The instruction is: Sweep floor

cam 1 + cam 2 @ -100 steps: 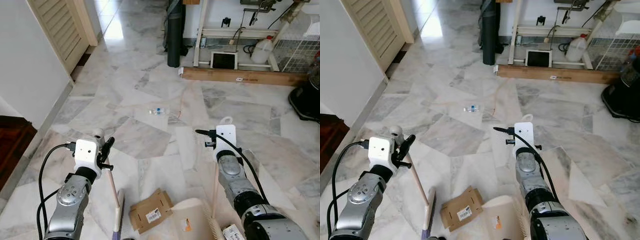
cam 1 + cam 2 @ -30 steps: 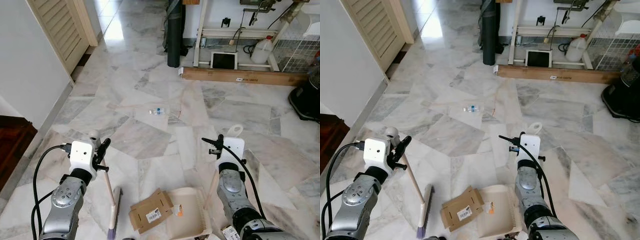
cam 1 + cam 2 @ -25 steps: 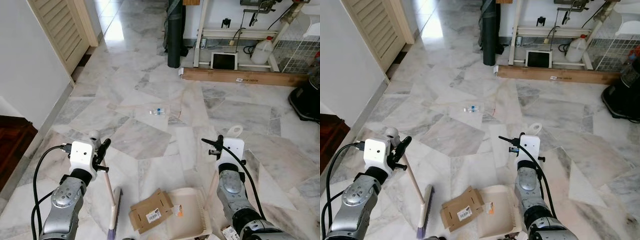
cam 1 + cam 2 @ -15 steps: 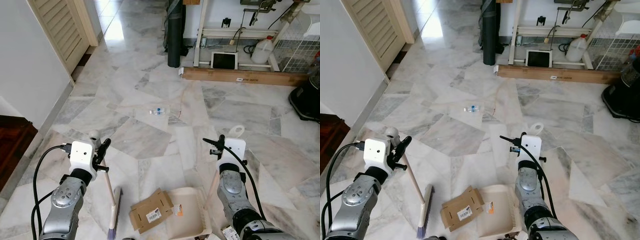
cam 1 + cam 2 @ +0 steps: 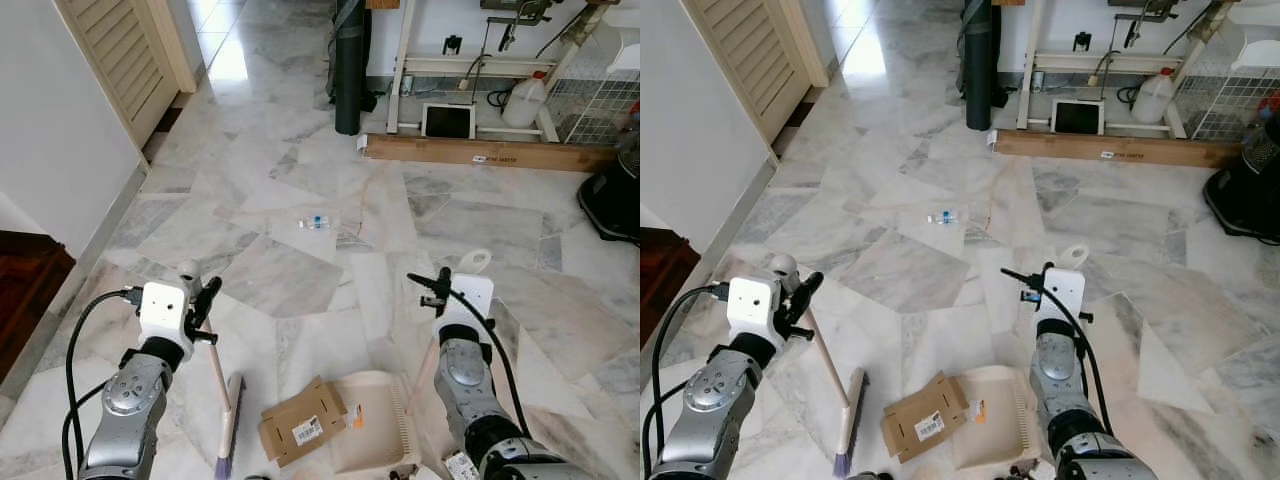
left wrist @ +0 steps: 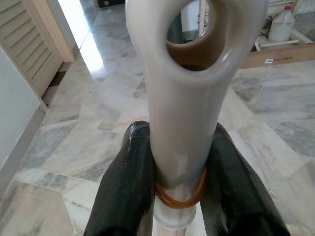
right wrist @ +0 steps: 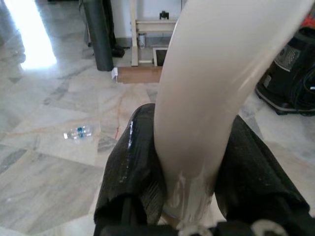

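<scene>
The left gripper (image 6: 179, 189) is clamping the broom (image 5: 224, 415) handle — the right gripper (image 7: 189, 169) is gripping the dustpan (image 5: 375, 425) handle, cardboard (image 5: 302, 421) lying at its nine o'clock.

Head stereo pair looks down at shared marble floor (image 5: 300, 180); wrist cameras hug gripped handles.

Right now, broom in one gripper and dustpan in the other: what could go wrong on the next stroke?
1. The cardboard looks only a little narrower than the dustpan mouth; it may jam at the lip or push the pan back.
2. The broom head sits left of the cardboard, so a stroke may spin it rather than load it.
3. The bottle lies far ahead; reaching it means walking with both grippers full.
</scene>
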### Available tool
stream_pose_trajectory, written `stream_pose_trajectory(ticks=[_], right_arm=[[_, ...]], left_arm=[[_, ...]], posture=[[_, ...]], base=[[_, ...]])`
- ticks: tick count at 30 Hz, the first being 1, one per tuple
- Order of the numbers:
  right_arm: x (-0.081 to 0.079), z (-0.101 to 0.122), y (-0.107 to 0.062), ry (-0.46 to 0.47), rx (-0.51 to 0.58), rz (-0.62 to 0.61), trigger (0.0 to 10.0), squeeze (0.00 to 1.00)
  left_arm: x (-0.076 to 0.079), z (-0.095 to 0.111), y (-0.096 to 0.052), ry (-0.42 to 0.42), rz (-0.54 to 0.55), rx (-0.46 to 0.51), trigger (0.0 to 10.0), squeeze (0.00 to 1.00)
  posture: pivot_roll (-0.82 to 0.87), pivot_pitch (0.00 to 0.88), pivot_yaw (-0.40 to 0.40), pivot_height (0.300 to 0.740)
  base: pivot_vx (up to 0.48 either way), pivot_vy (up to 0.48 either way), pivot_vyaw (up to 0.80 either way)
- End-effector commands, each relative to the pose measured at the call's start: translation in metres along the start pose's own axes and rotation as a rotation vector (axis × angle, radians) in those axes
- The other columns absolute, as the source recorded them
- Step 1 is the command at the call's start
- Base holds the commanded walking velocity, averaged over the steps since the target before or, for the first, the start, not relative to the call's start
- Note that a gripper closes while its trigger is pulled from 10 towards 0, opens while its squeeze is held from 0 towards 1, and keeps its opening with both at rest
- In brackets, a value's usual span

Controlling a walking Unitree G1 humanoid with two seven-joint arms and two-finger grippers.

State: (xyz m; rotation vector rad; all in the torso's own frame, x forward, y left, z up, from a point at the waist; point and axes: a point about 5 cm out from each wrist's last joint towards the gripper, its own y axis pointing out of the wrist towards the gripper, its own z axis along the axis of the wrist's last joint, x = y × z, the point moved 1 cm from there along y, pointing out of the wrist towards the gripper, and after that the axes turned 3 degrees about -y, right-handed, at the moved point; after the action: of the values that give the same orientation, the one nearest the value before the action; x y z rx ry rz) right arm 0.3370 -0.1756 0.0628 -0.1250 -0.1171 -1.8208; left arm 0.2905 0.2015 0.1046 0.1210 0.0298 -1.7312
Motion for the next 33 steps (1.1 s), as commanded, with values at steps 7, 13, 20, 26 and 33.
stream_pose_trajectory(ticks=[7,13,20,26,33], right_arm=[[-0.002,-0.007,-0.004,0.005,-0.032,0.007,10.0,0.0],[-0.006,-0.028,-0.017,-0.017,-0.131,0.048,10.0,0.0],[-0.007,-0.034,-0.021,-0.014,-0.157,0.05,10.0,0.0],[-0.01,-0.034,-0.022,-0.007,-0.161,0.059,10.0,0.0],[-0.011,-0.031,-0.019,0.002,-0.154,0.064,10.0,0.0]], left_arm=[[-0.006,0.005,-0.002,0.012,0.009,0.015,10.0,0.0],[-0.008,0.001,-0.004,0.021,0.009,-0.01,10.0,0.0],[-0.007,-0.014,-0.008,0.025,-0.005,-0.103,10.0,0.0],[-0.006,-0.022,-0.009,-0.041,0.005,-0.142,10.0,0.0],[-0.003,-0.027,-0.004,-0.182,-0.006,-0.183,10.0,0.0]], posture=[[0.19,0.156,0.06,0.74],[0.2,0.166,0.064,0.74],[0.2,0.17,0.068,0.74],[0.19,0.169,0.069,0.74],[0.18,0.164,0.068,0.74]], base=[[0.0,0.0,0.0],[0.0,0.0,0.0],[0.0,0.0,0.0],[0.0,0.0,0.0],[0.0,0.0,0.0]])
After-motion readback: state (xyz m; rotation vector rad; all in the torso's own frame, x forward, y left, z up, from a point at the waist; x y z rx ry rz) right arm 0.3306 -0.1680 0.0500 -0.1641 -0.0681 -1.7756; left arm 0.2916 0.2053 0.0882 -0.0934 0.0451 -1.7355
